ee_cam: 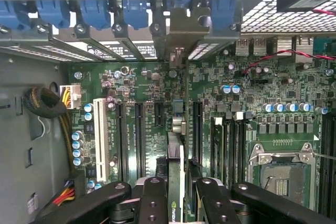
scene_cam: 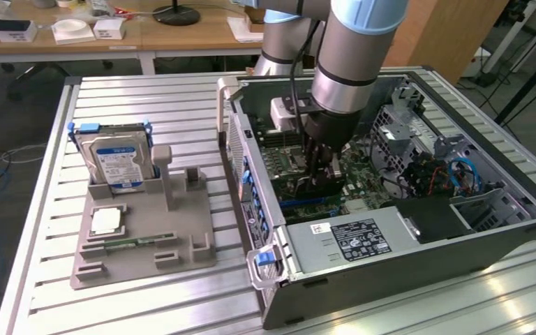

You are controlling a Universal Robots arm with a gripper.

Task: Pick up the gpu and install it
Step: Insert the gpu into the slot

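Observation:
The gpu (ee_cam: 175, 156) is seen edge-on as a thin dark card with green trim, standing upright over the motherboard's expansion slots. Its silver bracket (ee_cam: 184, 32) reaches the rear slot openings under the blue clips. My gripper (ee_cam: 179, 190) is opening around the card, one black finger (ee_cam: 153, 198) on each side of it. In the exterior view the gripper (scene_cam: 320, 171) is down inside the open computer case (scene_cam: 417, 269), with the gpu (scene_cam: 317, 190) low against the motherboard. Whether the card's edge sits in a slot is hidden.
A grey fixture (scene_cam: 142, 241) on the slatted table holds a silver hard drive with a blue label (scene_cam: 114, 157), a green memory stick (scene_cam: 137, 242) and a white chip (scene_cam: 107, 221). Inside the case are the power supply (scene_cam: 352, 241), cables and the CPU socket (ee_cam: 281, 169).

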